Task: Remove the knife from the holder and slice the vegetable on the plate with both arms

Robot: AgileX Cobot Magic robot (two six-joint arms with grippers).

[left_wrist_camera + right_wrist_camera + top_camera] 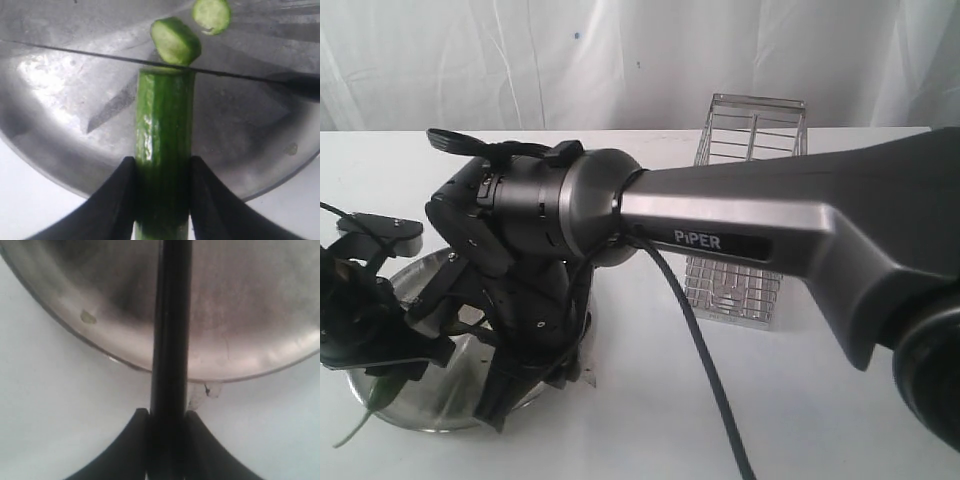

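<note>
1. Knife (172, 340): the dark handle is clamped between the two black fingers of the right gripper (166, 414), jaws narrow and tight on it. The handle runs out over the rim of the steel plate (240, 315).
2. Green vegetable (165, 125), looks like a small cucumber, is gripped by the left gripper (162, 162) with one finger on each side. It lies flat on the plate, pointing away from the gripper.
3. Knife blade is seen edge-on as a thin dark line and crosses the plate right at the vegetable's cut end.
4. Just past the blade sits a tilted cut chunk (176, 41) with a pale green face. Further on, a round slice (212, 15) lies apart from it.
5. Exterior view: the right arm (790, 210), lettered "PiPER", fills the foreground and reaches over to the plate at left. The left arm (355, 300) is at the left edge over the same plate.
6. Wire holder (750, 140) stands on the white table (840, 420) behind the right arm, well apart from the plate.
7. White curtain (620, 50) hangs at the back.
</note>
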